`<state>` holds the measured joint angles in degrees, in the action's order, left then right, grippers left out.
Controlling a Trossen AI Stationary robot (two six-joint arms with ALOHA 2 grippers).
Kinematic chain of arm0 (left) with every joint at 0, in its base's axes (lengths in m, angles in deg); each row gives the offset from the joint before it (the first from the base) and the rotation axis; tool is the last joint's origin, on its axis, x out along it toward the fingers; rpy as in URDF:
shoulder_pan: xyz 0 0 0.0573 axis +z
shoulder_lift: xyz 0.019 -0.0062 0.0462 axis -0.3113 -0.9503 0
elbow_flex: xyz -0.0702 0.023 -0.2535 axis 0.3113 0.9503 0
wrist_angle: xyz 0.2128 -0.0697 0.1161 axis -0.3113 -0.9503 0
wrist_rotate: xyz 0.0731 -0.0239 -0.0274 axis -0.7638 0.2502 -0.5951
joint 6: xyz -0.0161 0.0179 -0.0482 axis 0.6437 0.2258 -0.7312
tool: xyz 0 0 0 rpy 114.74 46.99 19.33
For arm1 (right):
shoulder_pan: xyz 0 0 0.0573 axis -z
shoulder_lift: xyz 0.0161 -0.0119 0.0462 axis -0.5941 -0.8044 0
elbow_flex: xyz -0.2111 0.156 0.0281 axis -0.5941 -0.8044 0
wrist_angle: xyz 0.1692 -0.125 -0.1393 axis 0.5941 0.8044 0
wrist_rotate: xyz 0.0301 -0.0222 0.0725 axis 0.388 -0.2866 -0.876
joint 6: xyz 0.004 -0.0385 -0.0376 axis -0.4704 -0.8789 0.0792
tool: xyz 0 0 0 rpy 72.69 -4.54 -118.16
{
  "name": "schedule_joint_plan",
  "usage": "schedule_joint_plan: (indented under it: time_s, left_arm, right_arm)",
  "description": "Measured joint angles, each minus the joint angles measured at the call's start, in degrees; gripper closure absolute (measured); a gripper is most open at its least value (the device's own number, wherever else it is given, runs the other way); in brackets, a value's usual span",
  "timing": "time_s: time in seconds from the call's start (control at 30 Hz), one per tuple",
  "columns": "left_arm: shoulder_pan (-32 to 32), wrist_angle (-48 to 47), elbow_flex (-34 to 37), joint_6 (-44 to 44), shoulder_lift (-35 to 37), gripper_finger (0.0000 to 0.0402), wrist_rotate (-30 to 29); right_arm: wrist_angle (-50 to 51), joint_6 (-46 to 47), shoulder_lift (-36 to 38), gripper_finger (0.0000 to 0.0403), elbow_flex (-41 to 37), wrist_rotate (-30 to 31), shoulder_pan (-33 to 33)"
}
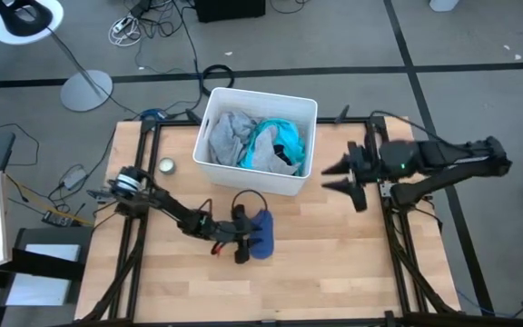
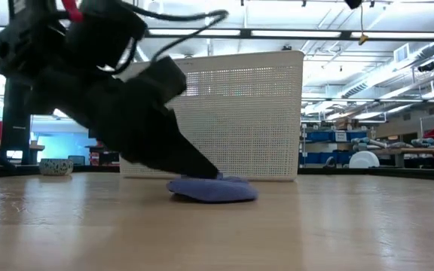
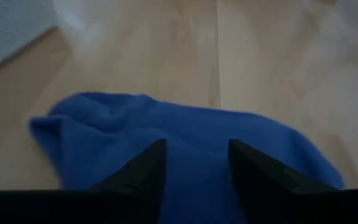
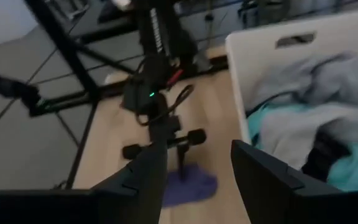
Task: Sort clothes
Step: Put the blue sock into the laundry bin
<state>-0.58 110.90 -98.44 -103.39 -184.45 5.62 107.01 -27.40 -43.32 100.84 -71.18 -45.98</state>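
A small blue cloth piece (image 1: pixel 262 235) lies flat on the wooden table in front of the white bin (image 1: pixel 215 167); it also shows in the low view (image 2: pixel 215 190) and the right wrist view (image 4: pixel 194 185). My left gripper (image 1: pixel 247 234) is open and low over it, its fingers (image 3: pixel 148 168) spread above the cloth (image 3: pixel 191 134). In the bin lie a grey shirt (image 1: pixel 228 134) and a turquoise garment (image 1: pixel 275 145). My right gripper (image 1: pixel 339 177) is open and empty, in the air to the right of the bin. My left gripper comes slanting down from the table's left onto the blue cloth. In the low view one fingertip (image 2: pixel 202 167) reaches the cloth's top (image 2: pixel 218 181). The fingers stand apart and pinch nothing. The cloth lies flat on the table.
A small round tin (image 1: pixel 166 165) stands left of the bin. A black cable loop (image 1: pixel 248 200) sticks up from my left arm. Dark frame rails (image 1: pixel 133 245) run along both sides of the table. Bare wood (image 1: pixel 334 263) lies toward the near edge.
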Motion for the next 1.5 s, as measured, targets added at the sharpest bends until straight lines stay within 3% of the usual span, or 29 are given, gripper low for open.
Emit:
schedule_joint_plan:
  time_s: [0.17,0.23,0.4,0.47,0.63,0.93,1.1,1.3,1.5]
  left_arm:
    - [0.52,1.05,-3.30,1.79,-4.62,0.0228,0.87]
    - [0.93,1.01,-3.86,1.83,-4.97,0.0247,3.26]
    - [2.93,0.82,-4.04,-3.17,-4.99,0.0369,8.72]
    - [3.81,0.84,-4.04,-4.41,-4.92,0.0389,10.27]
    - [4.11,1.02,-3.97,-4.73,-3.45,0.0399,10.70]
    - [4.11,-5.10,-4.54,-1.42,9.61,0.0400,10.22]
    - [4.37,-13.41,-6.26,4.31,19.68,0.0401,8.22]
    - [7.98,-22.84,-12.98,12.66,30.02,0.0401,7.15]
    - [15.01,-32.95,-23.77,21.37,33.33,0.0401,7.11]
  right_arm:
    - [-0.31,2.99,2.33,0.0224,-8.72,4.28,-6.77]
    - [-0.71,4.39,2.50,0.0224,-12.68,4.45,-8.45]
    - [-2.22,9.20,2.11,0.0223,-22.23,4.40,-9.94]
    - [-2.49,14.87,2.05,0.0224,-25.77,5.75,-10.02]
    - [-12.41,18.89,3.04,0.0223,-34.78,12.99,-10.63]
    - [-30.32,15.98,5.33,0.0222,-46.48,13.31,-11.46]
    - [-33.10,15.06,7.29,0.0222,-48.77,13.29,-11.48]
    - [-35.84,15.04,7.46,0.0224,-50.53,13.39,-11.48]
    - [-40.65,14.97,7.56,0.0224,-52.93,13.37,-11.54]
